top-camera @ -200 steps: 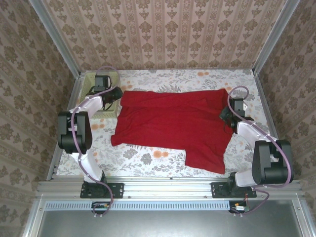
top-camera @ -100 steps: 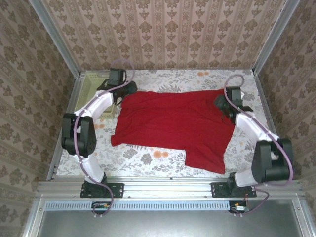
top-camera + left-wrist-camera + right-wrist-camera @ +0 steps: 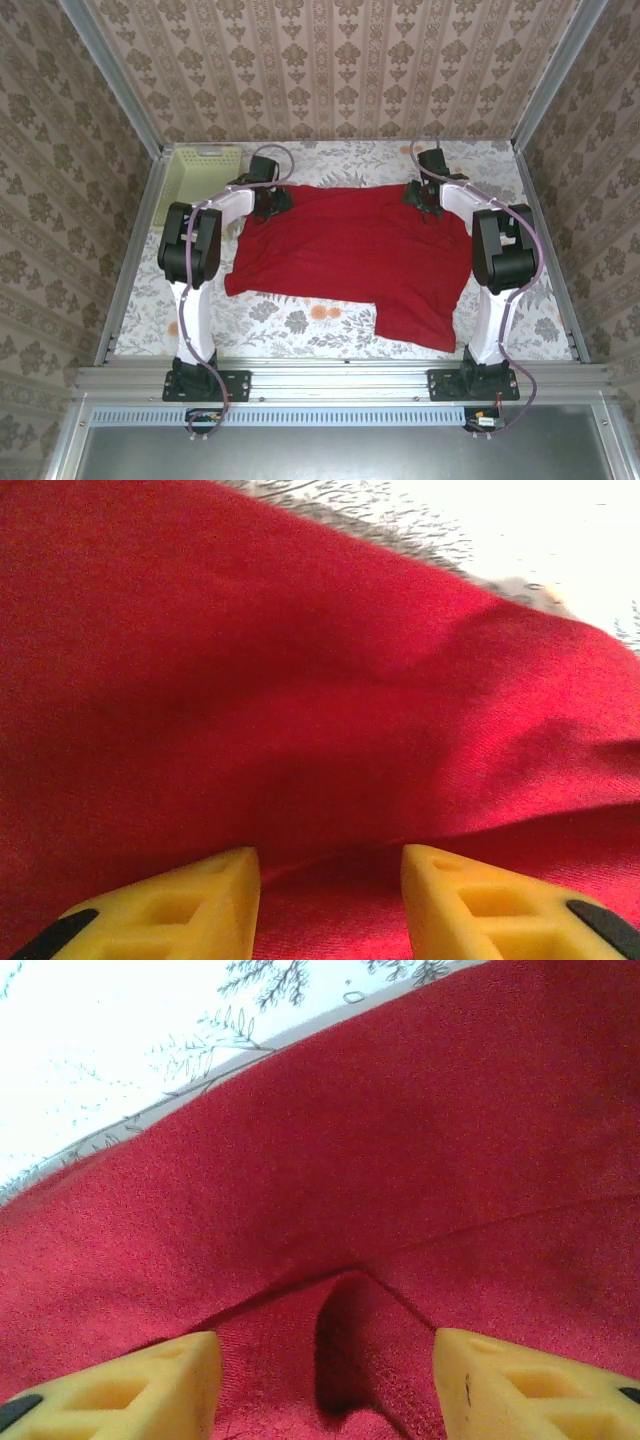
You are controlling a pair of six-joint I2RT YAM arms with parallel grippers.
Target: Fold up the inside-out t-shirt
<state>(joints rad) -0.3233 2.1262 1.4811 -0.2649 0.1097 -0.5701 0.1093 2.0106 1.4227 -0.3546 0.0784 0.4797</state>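
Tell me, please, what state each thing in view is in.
t-shirt, spread flat, wrinkled, not yet folded.
left gripper, open over the t-shirt's far left edge.
right gripper, open, straddling a fold near the far edge.
basket, upright in the far left corner.

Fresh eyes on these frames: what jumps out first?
The red t-shirt, spread wrinkled across the middle of the floral table. The left hand and right hand hang open over its far corners, one each side. A pale green basket sits at the far left corner.
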